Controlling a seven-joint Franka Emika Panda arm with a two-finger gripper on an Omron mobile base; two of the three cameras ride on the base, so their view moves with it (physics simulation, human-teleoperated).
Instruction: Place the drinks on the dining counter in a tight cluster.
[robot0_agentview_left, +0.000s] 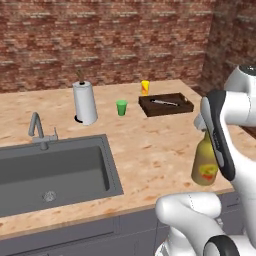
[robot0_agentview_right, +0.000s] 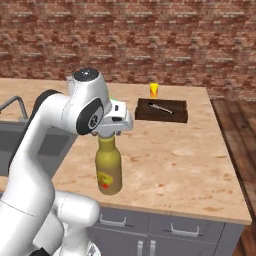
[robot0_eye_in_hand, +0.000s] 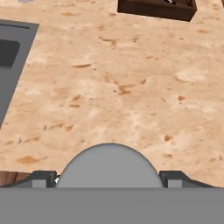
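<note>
A fat yellow-olive bottle (robot0_agentview_left: 204, 165) (robot0_agentview_right: 109, 172) with a red-yellow label stands upright near the front edge of the dining counter (robot0_agentview_left: 150, 150) (robot0_agentview_right: 175, 160), right of the sink. My gripper (robot0_agentview_right: 112, 131) (robot0_eye_in_hand: 109, 179) comes down from straight above. Its fingertips (robot0_eye_in_hand: 43, 178) press on both sides of the bottle's grey cap (robot0_eye_in_hand: 109, 164), so it is shut on the bottle's top. Whether the bottle's base rests on the wood or hangs just above it, I cannot tell.
A steel sink (robot0_agentview_left: 50, 170) with a faucet (robot0_agentview_left: 37, 130) lies to the left. At the back stand a paper towel roll (robot0_agentview_left: 85, 102), a green cup (robot0_agentview_left: 121, 107), a yellow-orange cup (robot0_agentview_left: 145, 87) (robot0_agentview_right: 154, 90) and a dark tray (robot0_agentview_left: 166, 104) (robot0_agentview_right: 161, 110).
</note>
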